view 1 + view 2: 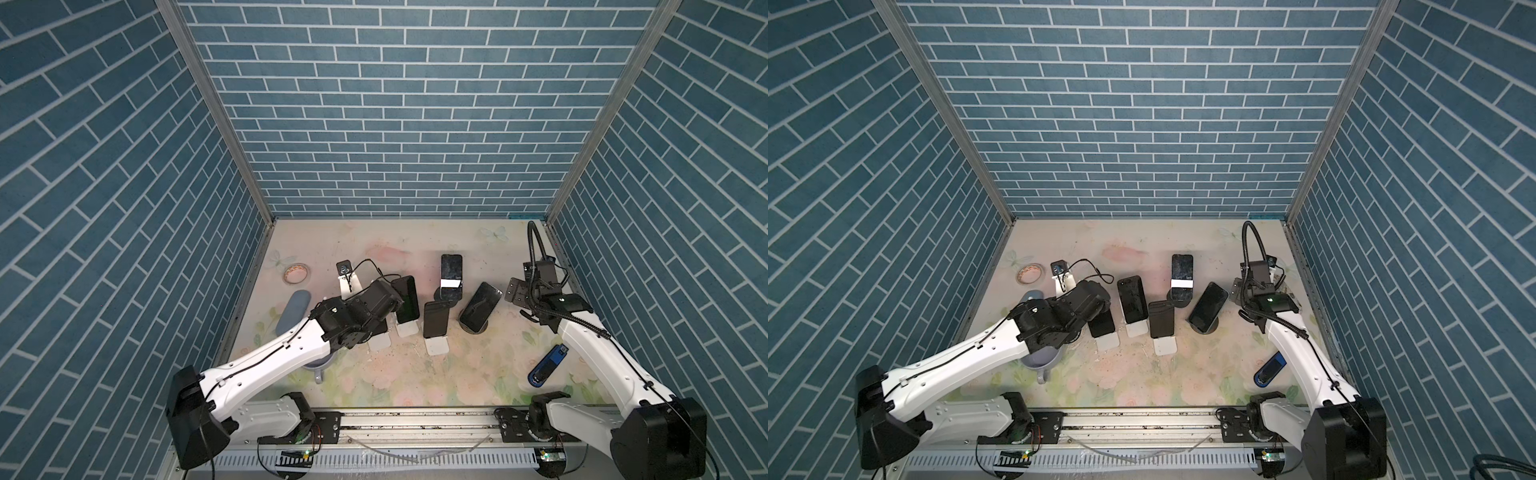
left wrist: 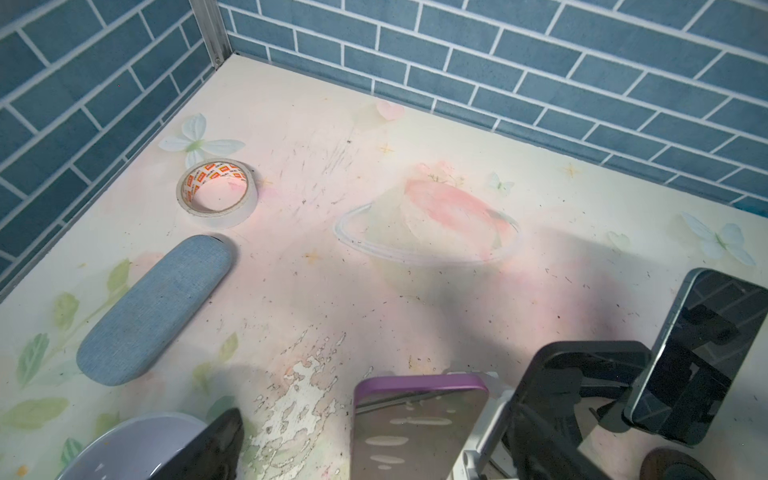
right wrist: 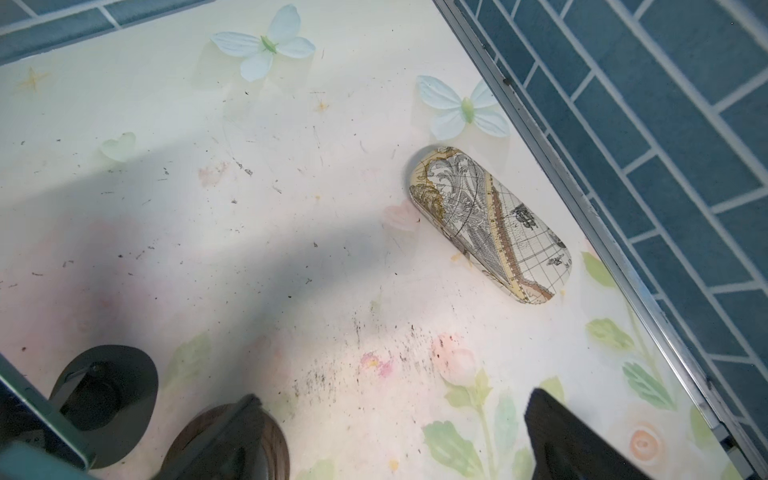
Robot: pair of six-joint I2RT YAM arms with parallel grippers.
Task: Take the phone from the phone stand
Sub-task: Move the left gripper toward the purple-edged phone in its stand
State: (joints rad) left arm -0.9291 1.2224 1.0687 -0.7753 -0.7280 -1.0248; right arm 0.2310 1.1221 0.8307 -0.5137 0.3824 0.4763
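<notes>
Several dark phones lean in stands mid-table in both top views. The leftmost phone (image 1: 1102,326), purple-edged, sits in a white phone stand (image 1: 1108,341). My left gripper (image 1: 1097,306) hovers over its top, open. In the left wrist view the phone (image 2: 419,432) lies between the spread jaws with the stand (image 2: 478,451) beside it, and one fingertip (image 2: 226,436) stays clear of it. My right gripper (image 1: 1239,289) is open at the right, over bare table (image 3: 392,415), holding nothing.
Other phones (image 1: 1131,305) (image 1: 1160,319) (image 1: 1182,272) (image 1: 1208,307) stand close on the right. A tape roll (image 2: 218,193), blue case (image 2: 153,311) and grey bowl (image 2: 137,449) are on the left. A map-print case (image 3: 490,224) lies near the right wall, and a blue object (image 1: 548,365) by the right arm.
</notes>
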